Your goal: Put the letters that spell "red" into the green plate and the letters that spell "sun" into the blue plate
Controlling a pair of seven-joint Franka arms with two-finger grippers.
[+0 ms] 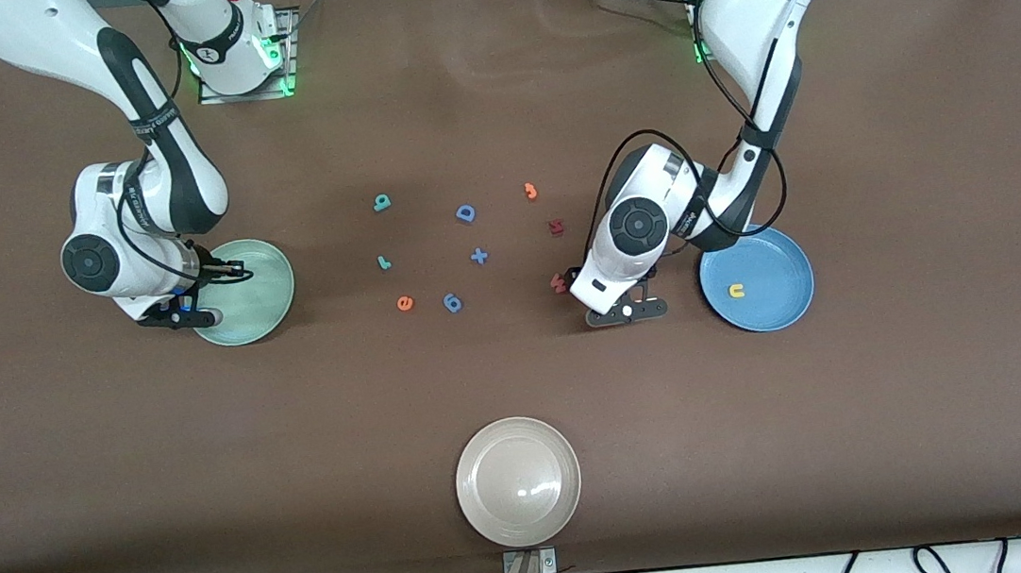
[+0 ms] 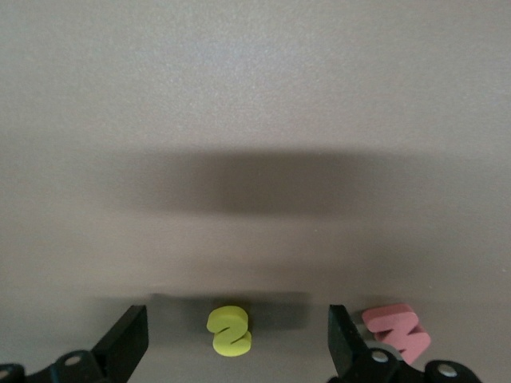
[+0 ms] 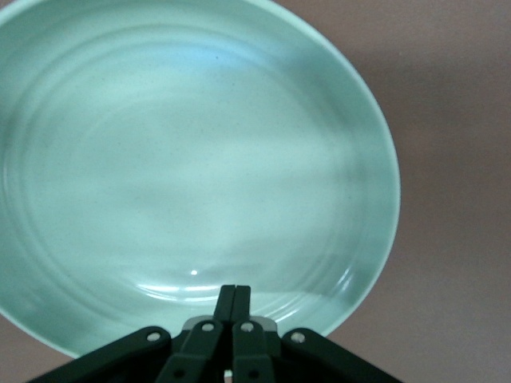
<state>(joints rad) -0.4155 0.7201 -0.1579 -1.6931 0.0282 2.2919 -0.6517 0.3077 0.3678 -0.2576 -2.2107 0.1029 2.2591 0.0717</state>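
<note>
My left gripper [image 2: 237, 345] is open, low over the table beside the blue plate [image 1: 783, 307]. A yellow "s" [image 2: 229, 330] lies flat between its fingers [image 2: 128, 343], touching neither. In the front view the left hand [image 1: 627, 312] hides that "s". A yellow "u" [image 1: 736, 290] lies in the blue plate. My right gripper [image 3: 235, 294] is shut on nothing and hangs over the rim of the bare green plate [image 3: 200, 159], also seen in the front view [image 1: 259, 289]. The teal "d" [image 1: 381, 202], teal "r" [image 1: 384, 263] and orange "e" [image 1: 405, 303] lie on the table between the plates.
A dark red letter [image 2: 397, 331] lies just outside one left finger; another [image 1: 556, 227] is farther from the camera. A blue "D" [image 1: 465, 213], blue plus [image 1: 479, 256], blue "6" [image 1: 452, 303] and orange "3" [image 1: 531, 190] are mid-table. A beige plate [image 1: 518, 481] sits near the front edge.
</note>
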